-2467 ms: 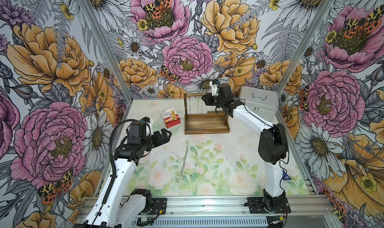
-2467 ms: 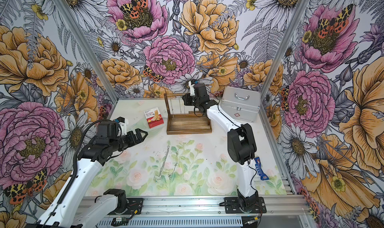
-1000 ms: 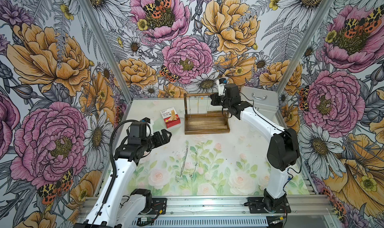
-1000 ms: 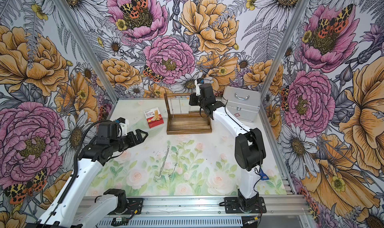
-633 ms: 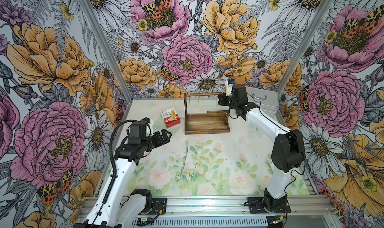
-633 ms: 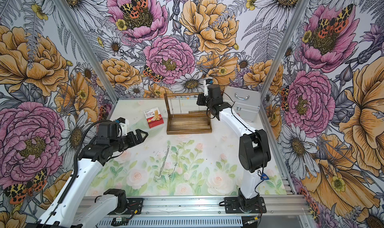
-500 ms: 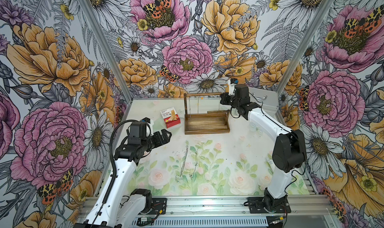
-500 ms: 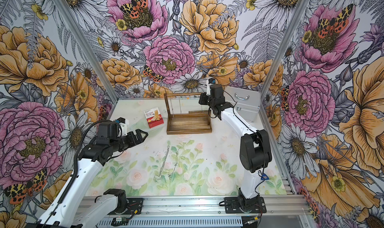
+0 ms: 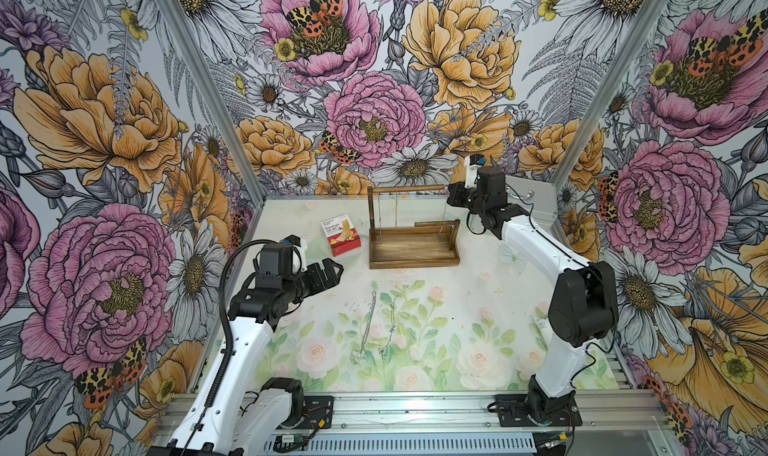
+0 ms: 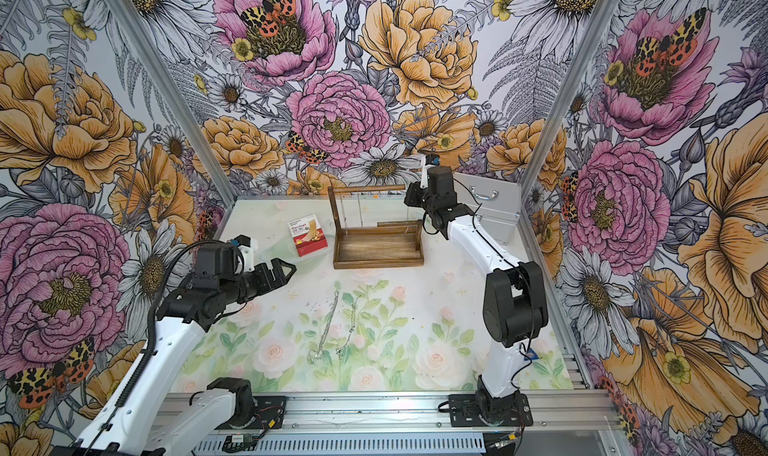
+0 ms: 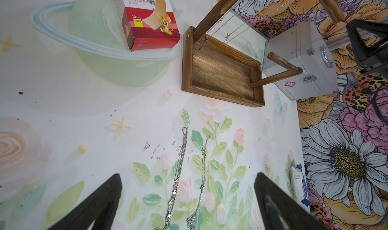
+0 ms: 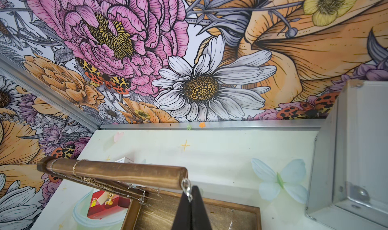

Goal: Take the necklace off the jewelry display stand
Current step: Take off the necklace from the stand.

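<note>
The dark wooden jewelry display stand (image 9: 415, 262) (image 10: 378, 262) stands at the back of the table, with its post on the left and its top rod (image 12: 117, 172) running right. My right gripper (image 12: 190, 194) (image 9: 452, 192) is shut on a thin silver necklace (image 12: 186, 186), whose loop sits right at the rod's free end. Two more chains (image 12: 63, 166) hang on the rod close to the post. Over the table's left side, my left gripper (image 9: 337, 267) (image 11: 188, 176) hovers open and holds nothing.
Two silver chains (image 9: 365, 329) (image 11: 178, 170) lie on the mat in front of the stand. A red bandage box (image 9: 341, 234) sits left of the stand. A silver metal case (image 9: 536, 200) stands at the back right. A small white packet (image 11: 297, 182) lies near the right edge.
My right gripper has slid to the right along the top rod, from about its middle to its free end, drawing the necklace along. The left arm has stayed still.
</note>
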You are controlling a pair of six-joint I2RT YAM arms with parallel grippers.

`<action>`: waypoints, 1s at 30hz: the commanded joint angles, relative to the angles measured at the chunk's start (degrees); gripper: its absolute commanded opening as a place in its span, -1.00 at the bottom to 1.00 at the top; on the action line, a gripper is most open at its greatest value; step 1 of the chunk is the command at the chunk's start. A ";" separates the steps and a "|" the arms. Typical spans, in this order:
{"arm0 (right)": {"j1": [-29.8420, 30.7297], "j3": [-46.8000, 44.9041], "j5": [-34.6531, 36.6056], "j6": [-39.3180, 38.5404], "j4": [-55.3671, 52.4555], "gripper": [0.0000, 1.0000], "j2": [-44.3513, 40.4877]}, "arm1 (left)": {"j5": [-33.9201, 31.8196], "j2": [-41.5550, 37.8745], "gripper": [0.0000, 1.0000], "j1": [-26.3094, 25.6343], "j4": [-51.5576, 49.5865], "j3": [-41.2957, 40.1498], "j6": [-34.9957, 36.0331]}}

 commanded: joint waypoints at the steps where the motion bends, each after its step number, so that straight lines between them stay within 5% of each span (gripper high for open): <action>1: -1.05 -0.61 1.60 0.84 1.34 -1.00 -2.84 | 1.26 -0.24 0.97 0.46 1.67 -0.62 0.32; 30: -2.75 -2.71 0.80 0.65 -2.06 -1.00 -19.18 | -1.23 -1.90 0.97 0.49 1.86 -0.61 0.55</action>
